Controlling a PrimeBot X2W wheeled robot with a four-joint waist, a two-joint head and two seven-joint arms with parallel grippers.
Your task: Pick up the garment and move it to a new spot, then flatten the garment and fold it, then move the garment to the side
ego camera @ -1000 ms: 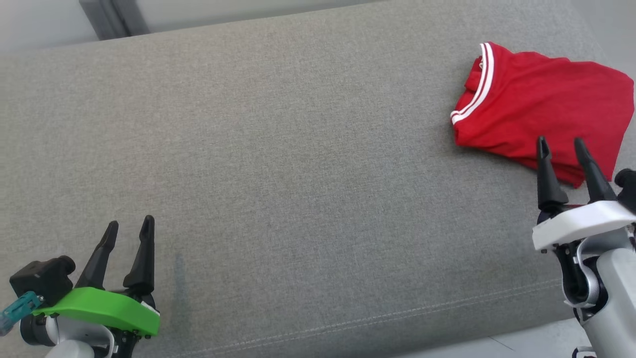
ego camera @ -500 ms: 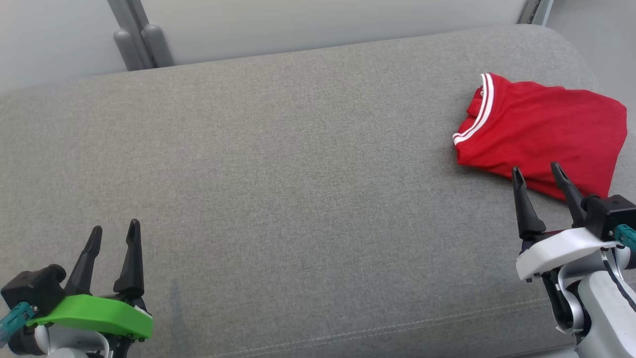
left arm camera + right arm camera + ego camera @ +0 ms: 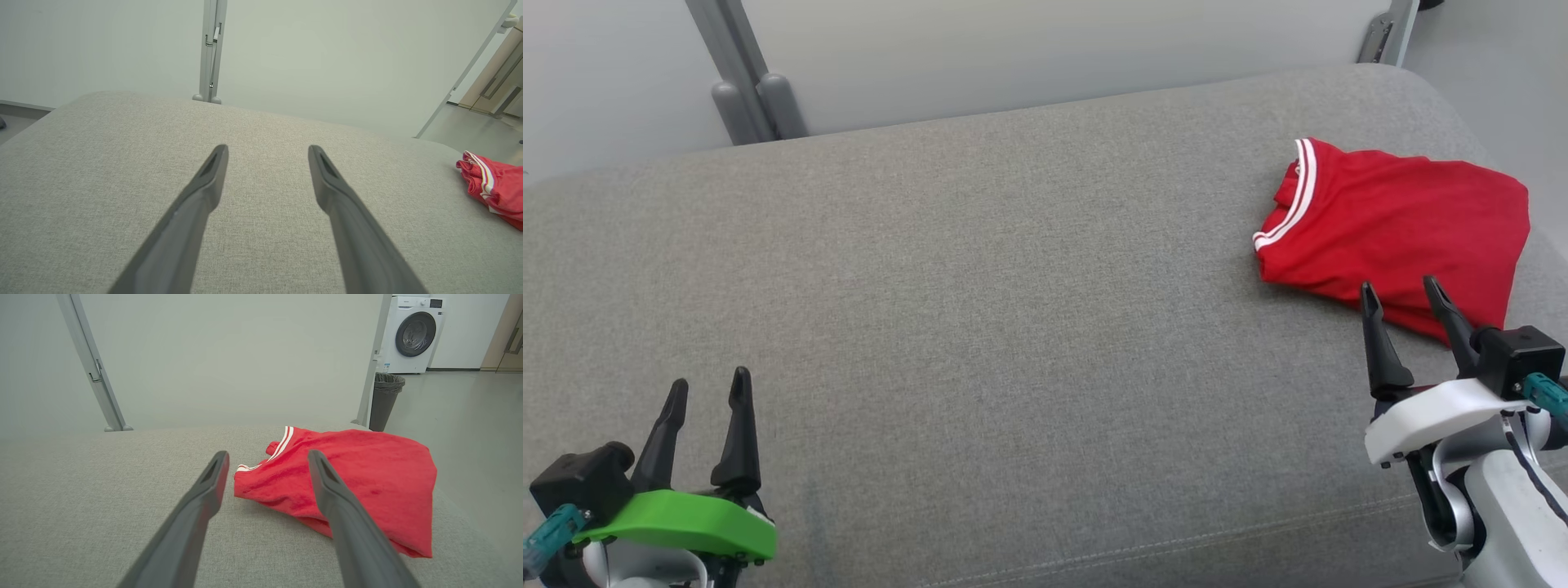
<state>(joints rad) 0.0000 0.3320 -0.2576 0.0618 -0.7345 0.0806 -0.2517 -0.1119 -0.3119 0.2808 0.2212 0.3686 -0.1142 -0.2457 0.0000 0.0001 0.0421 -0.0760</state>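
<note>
Left pincer (image 3: 709,378) and right pincer (image 3: 1399,285) stand spread, empty; garment (image 3: 1396,220) lies just ahead of the right; bin (image 3: 384,401) beyond, contents hidden.

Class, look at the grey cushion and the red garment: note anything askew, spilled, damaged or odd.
Only the red garment stands out: roughly folded, it lies skewed at the right end of the grey cushion, near its edge. No spill or damage shows.

Your left gripper (image 3: 709,377) sits low on the left, fingers (image 3: 738,425) spread wide and pointing up. Your right gripper (image 3: 1398,283) sits low on the right — spread wide too, holding nothing.
</note>
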